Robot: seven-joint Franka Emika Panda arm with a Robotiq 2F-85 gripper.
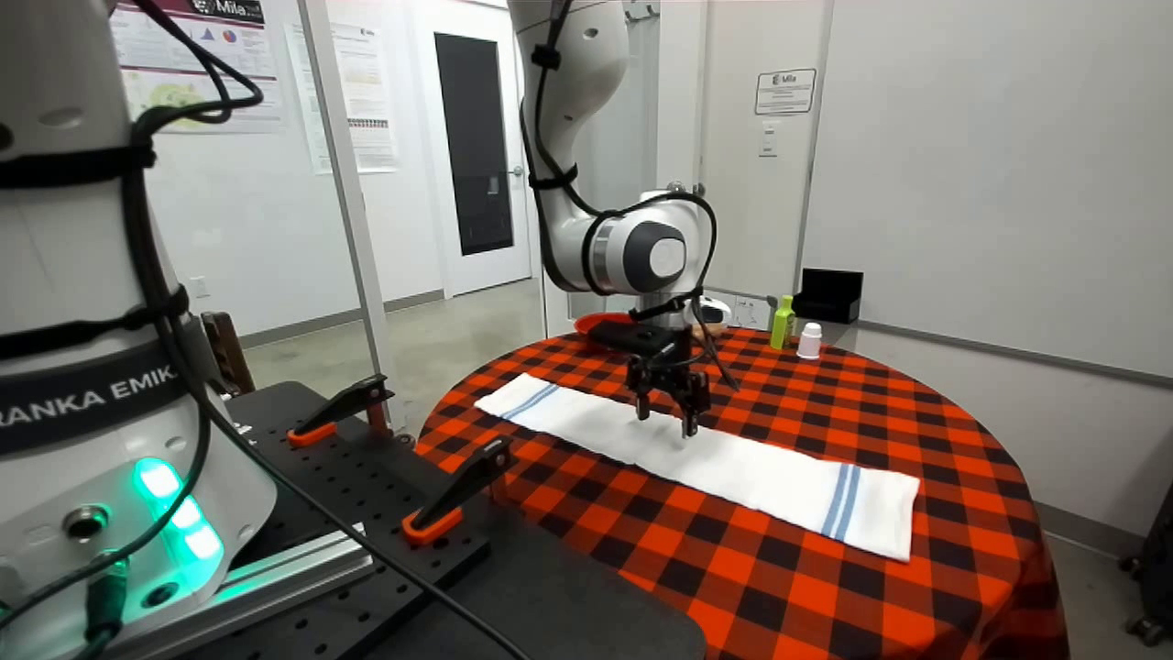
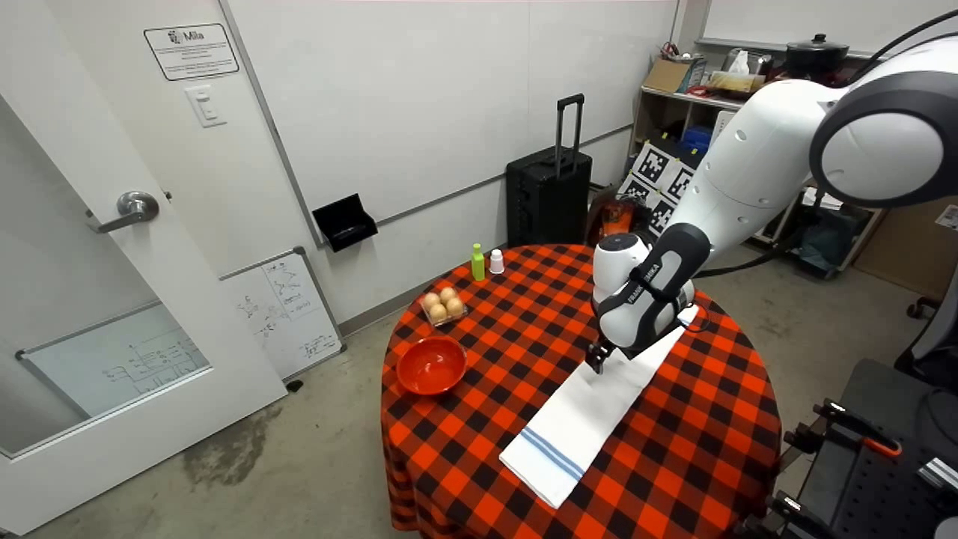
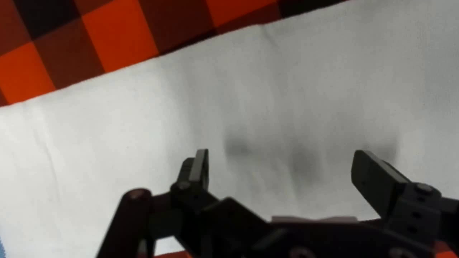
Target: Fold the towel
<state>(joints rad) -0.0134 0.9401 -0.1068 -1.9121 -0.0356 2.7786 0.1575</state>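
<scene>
Pincer [image 3: 280,152] above the towel [image 1: 770,472], mid-length.

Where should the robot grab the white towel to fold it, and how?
I'd pinch the towel at a short end, just outside the blue stripes, coming straight down from above. It lies flat, long and narrow, so lifting that end could bring it over the rest. The open jaws are over its middle, so they'd need moving first.
</scene>
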